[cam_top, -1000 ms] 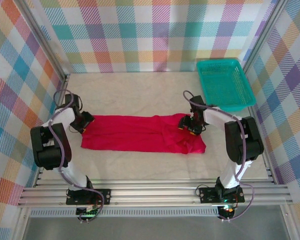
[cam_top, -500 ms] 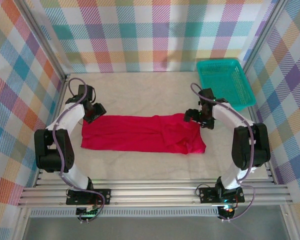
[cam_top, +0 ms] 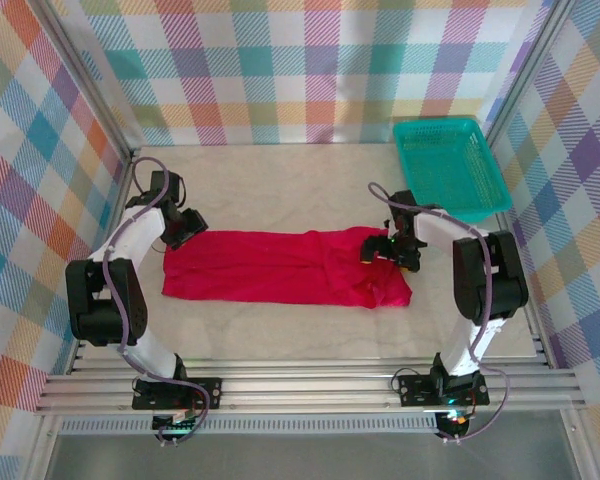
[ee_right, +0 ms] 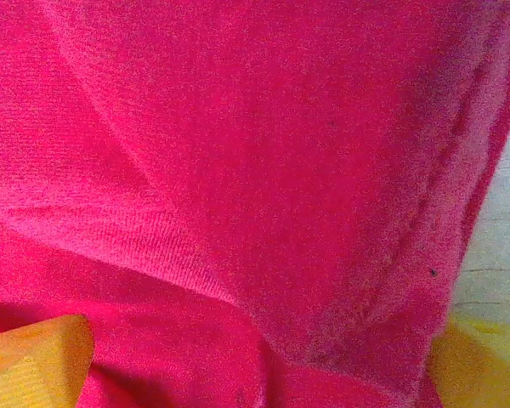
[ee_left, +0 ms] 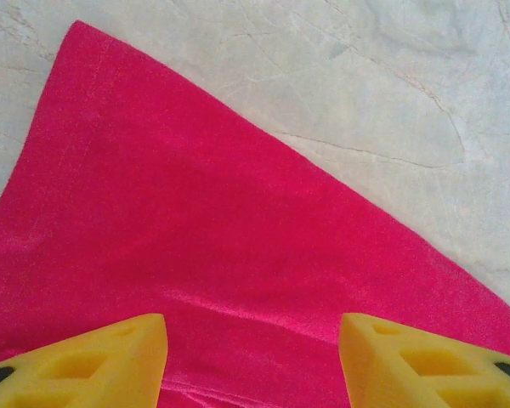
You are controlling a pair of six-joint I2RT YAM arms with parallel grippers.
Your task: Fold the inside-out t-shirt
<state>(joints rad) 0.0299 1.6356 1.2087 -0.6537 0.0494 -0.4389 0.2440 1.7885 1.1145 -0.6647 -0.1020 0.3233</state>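
The inside-out t-shirt [cam_top: 280,268] lies as a long red strip across the middle of the table, running left to right. My left gripper [cam_top: 183,228] hovers at its far-left corner. In the left wrist view its yellow fingers [ee_left: 110,361] stand apart over flat red cloth [ee_left: 195,238], open [ee_left: 251,361], with nothing pinched. My right gripper [cam_top: 378,250] sits low on the strip's far-right end. The right wrist view is very close to wrinkled cloth [ee_right: 238,170], with the yellow fingertips [ee_right: 34,361] wide apart at the bottom corners, open [ee_right: 259,365].
A teal plastic basket [cam_top: 450,165] stands at the back right corner. The pale table [cam_top: 280,185] is bare behind the shirt and in front of it. Checked walls close in the left, right and far sides.
The right gripper rose and swung back off the shirt's end, opening wide, then dropped onto it again. The left gripper shifted from the shirt's left edge toward its far corner. The shirt stayed put.
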